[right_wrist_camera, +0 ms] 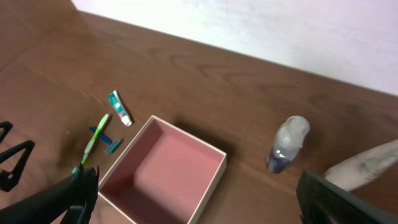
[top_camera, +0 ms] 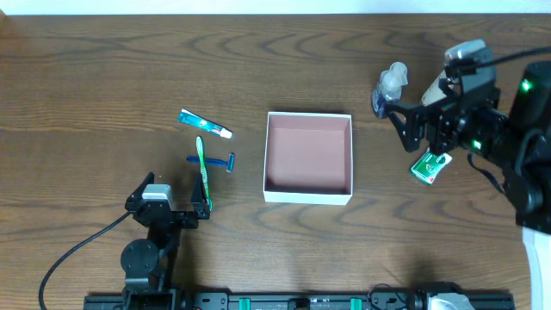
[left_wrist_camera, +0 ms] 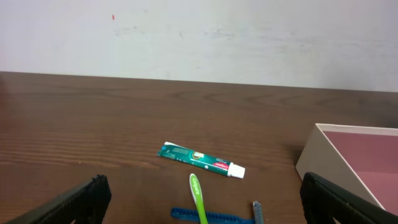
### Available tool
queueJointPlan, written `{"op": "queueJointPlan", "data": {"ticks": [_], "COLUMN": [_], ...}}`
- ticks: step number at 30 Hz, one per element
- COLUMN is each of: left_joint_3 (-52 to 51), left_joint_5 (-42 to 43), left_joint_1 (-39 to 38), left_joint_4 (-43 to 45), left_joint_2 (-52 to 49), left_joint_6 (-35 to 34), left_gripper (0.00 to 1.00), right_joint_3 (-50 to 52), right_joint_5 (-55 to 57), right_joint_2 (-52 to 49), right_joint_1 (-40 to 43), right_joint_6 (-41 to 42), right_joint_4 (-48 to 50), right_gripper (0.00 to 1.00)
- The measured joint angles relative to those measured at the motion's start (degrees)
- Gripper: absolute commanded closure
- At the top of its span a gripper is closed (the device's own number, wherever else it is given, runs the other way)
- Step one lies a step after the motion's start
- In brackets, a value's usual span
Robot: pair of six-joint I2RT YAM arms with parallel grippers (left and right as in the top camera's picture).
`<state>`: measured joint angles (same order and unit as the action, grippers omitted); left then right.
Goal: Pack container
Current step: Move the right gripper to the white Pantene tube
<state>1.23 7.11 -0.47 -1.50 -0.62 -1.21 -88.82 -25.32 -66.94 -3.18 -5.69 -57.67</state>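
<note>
The container (top_camera: 309, 114), a square white-walled box with a pink inside, sits empty mid-table; it also shows in the right wrist view (right_wrist_camera: 186, 134) and at the right edge of the left wrist view (left_wrist_camera: 316, 155). A green toothpaste tube (top_camera: 205, 124), a green toothbrush (top_camera: 204, 172) and a blue razor (top_camera: 217, 161) lie to its left; the toothbrush crosses the razor. My left gripper (top_camera: 170, 197) is open and empty, just in front of the toothbrush (left_wrist_camera: 199, 196). My right gripper (top_camera: 403, 126) is open and empty, held above the table right of the container.
A clear bottle (top_camera: 392, 83) lies right of the container, also in the right wrist view (right_wrist_camera: 287, 143). A whitish tube (right_wrist_camera: 367, 165) lies beside it, partly under the right arm. A green packet (top_camera: 428, 166) lies below the right gripper.
</note>
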Motion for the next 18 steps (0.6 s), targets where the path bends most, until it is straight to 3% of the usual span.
{"op": "queueJointPlan", "data": {"ticks": [8, 18], "left_joint_3": [0.00, 0.00], "left_joint_5": [0.00, 0.00], "left_joint_1": [0.00, 0.00], "left_joint_4": [0.00, 0.02], "left_joint_2": [0.00, 0.00], "left_joint_6": [-0.02, 0.00], "left_gripper": [0.02, 0.02], "right_joint_3": [-2.51, -19.37], "right_joint_5": [10.08, 16.04], "right_joint_2": [-5.97, -21.18], "right_joint_1": [2.23, 15.78], "right_joint_6": [9.18, 16.15], "right_joint_4": [-3.96, -11.47], "right_gripper": [0.01, 0.01]}}
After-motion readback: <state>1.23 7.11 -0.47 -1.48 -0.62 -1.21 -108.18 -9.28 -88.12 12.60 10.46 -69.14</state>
